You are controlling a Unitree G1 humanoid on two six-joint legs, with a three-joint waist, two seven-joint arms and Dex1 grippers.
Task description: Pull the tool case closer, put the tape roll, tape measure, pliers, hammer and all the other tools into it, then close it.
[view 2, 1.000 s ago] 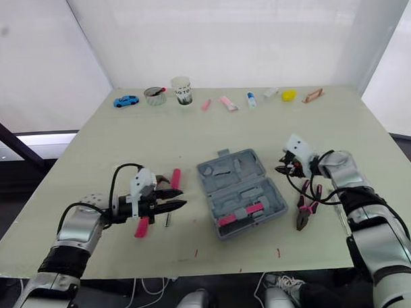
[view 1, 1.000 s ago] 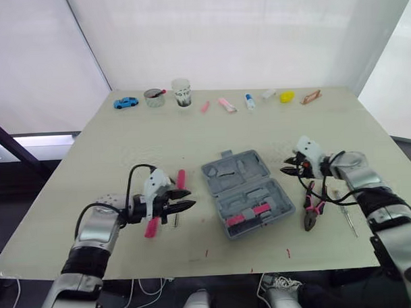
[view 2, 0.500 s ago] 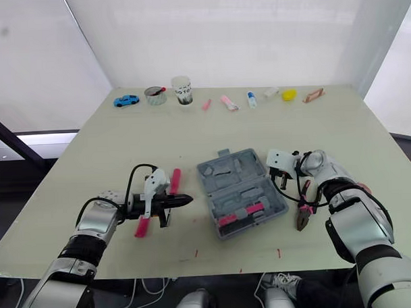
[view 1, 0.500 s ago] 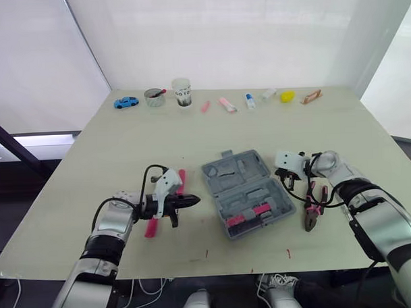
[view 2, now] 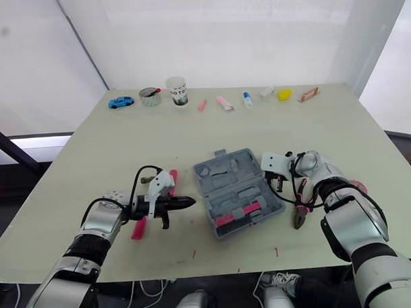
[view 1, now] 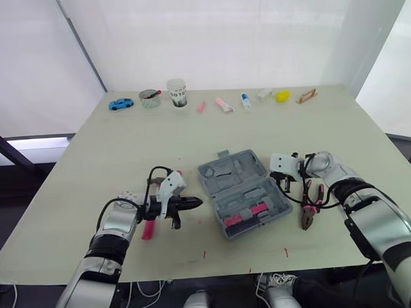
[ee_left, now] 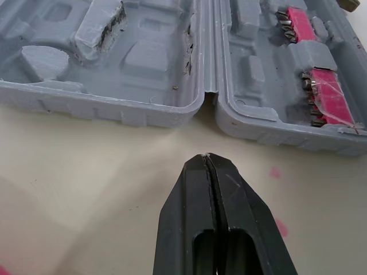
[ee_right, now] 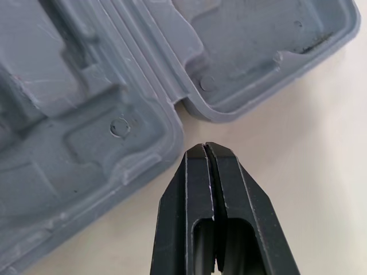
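Note:
The grey tool case (view 1: 244,193) lies open in the middle of the table, with pink bit holders (view 1: 247,213) in its near half. My left gripper (view 1: 198,203) is shut and empty, its tip just short of the left end of the case's hinge (ee_left: 205,94). My right gripper (view 1: 285,182) is also shut and empty, close to the right end of the hinge (ee_right: 182,106). Pink-handled pliers (view 1: 309,208) lie on the table right of the case. A pink-handled tool (view 1: 148,230) lies beside my left wrist.
Along the far edge stand a blue toy car (view 1: 121,103), a tin (view 1: 149,98), a paper cup (view 1: 176,93), several small pink and white items and a yellow object (view 1: 282,95). Bare table lies between that row and the case.
My left gripper has shut and slid right toward the case's left side. My right gripper has moved left from above the pliers to the case's right side. The camera shifted slightly.

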